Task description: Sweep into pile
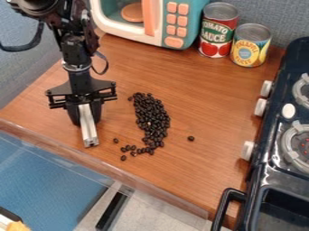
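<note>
wooden counter [205, 94]. gripper [86, 118] pinches silver bar [89, 131]. dark beans [153, 118] beside it mostly massed; strays [124, 158] near its tip, 1 bean [190, 138] farther off, left to gather.

A blue-grey wall [283, 13] stands behind a wood-brown counter [208, 99], with more of the same wall at the left. A black stove [269, 180] (its knobs white) sits at the counter's right side. Below the counter's front edge, the floor shows a blue part [48, 169] and a pale grey part [151, 212].
</note>
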You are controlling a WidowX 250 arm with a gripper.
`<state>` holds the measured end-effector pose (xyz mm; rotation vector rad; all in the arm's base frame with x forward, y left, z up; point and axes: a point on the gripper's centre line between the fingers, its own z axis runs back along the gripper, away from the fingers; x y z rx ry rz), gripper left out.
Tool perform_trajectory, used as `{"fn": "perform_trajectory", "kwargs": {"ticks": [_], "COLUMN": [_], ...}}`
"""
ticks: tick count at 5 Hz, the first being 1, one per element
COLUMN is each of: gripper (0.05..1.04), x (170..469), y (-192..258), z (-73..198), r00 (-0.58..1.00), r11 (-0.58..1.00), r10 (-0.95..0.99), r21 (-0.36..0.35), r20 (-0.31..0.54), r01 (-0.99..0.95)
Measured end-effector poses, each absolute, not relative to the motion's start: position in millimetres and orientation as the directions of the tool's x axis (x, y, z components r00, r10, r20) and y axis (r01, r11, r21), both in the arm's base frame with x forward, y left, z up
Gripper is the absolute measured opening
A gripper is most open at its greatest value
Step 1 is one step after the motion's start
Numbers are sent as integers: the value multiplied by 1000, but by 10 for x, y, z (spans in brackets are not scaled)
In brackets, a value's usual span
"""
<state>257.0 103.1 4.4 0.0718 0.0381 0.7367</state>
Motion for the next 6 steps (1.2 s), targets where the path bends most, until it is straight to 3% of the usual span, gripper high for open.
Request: {"fn": "perform_trajectory", "kwargs": {"ticks": [4, 6], "gripper": [388, 388], "x": [2463, 2510], "y": [819, 683], "z": [37, 22], "r00": [706, 676], "r11": [710, 680], "r10": [704, 733], "r21": [91, 94], "r20": [-79, -73], "r01": [-698, -727]}}
